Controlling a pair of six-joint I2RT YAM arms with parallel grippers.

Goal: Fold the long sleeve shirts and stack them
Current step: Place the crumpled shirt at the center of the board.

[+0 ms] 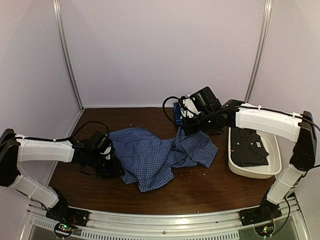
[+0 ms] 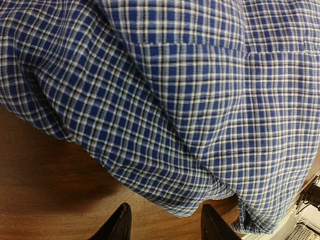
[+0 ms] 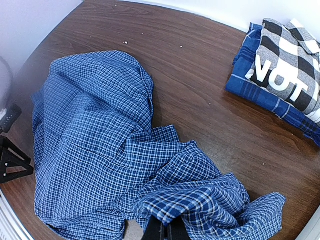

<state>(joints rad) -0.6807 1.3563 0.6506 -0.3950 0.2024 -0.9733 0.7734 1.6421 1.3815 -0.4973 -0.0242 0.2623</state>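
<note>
Now, right claw (image 3: 165, 224) pinches blue shirt (image 1: 150, 155)

Crumpled, the blue shirt lies on the desk (image 1: 200, 192), its right part drawn into a peak by the closed right claw. At its left hem the left claw (image 2: 165, 209) stands half open, gripping nothing. Behind, folded shirts (image 3: 285, 65) sit stacked.

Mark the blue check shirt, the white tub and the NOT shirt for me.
blue check shirt (image 1: 150, 155): top view, middle of the spread body.
white tub (image 1: 255, 175): top view, near rim.
NOT shirt (image 3: 280, 82): right wrist view, white lettering.
</note>
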